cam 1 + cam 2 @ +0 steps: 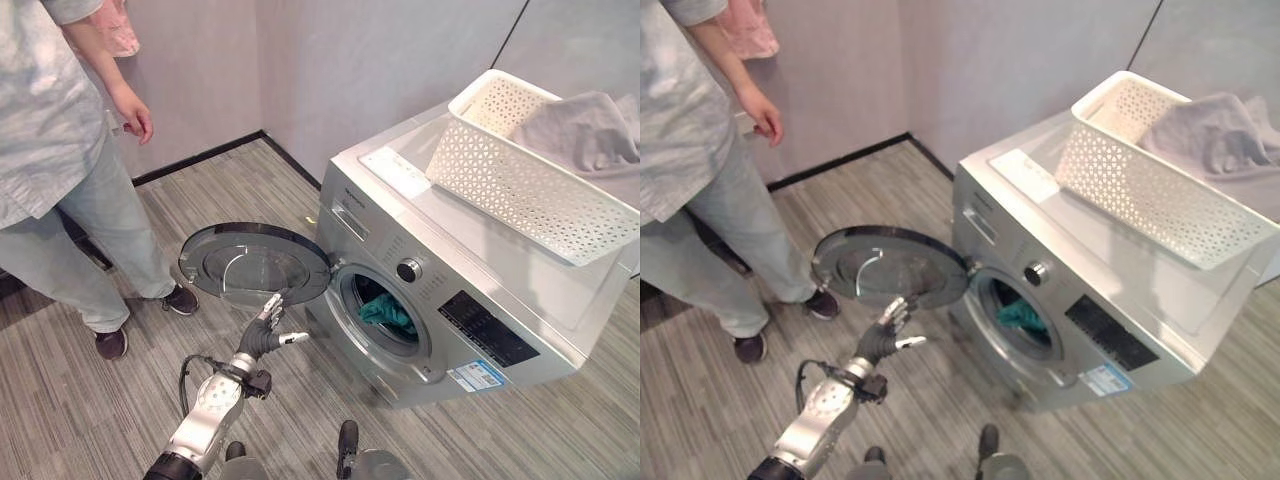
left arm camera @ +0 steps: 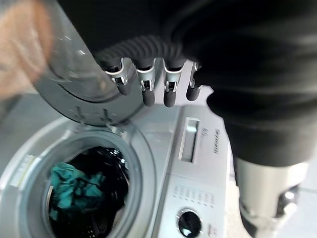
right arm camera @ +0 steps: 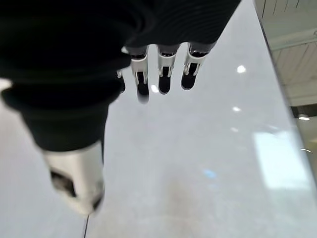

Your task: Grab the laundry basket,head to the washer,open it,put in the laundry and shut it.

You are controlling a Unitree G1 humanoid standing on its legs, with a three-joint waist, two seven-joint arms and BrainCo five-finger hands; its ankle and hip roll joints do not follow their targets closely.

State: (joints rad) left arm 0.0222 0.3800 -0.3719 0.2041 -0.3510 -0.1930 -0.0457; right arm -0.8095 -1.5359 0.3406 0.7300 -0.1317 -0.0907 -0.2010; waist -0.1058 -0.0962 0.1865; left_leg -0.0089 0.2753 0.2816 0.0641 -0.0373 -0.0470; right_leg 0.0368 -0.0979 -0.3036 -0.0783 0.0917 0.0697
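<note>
The silver washer (image 1: 470, 240) stands with its round door (image 1: 255, 262) swung wide open to the left. Teal laundry (image 1: 388, 313) lies in the dark drum, also seen in the left wrist view as teal laundry (image 2: 74, 191). A white perforated laundry basket (image 1: 520, 180) sits on top of the washer with a grey cloth (image 1: 590, 130) in it. My left hand (image 1: 265, 330) is open, fingers straight, just below the door's lower rim; I cannot tell if it touches. My right hand (image 3: 163, 69) is open with straight fingers in front of a plain pale surface.
A person (image 1: 60, 160) in a pale shirt and light trousers stands at the left, dark shoes (image 1: 182, 298) close to the open door. Grey walls meet in a corner behind the washer. Striped grey floor (image 1: 80, 400) lies in front.
</note>
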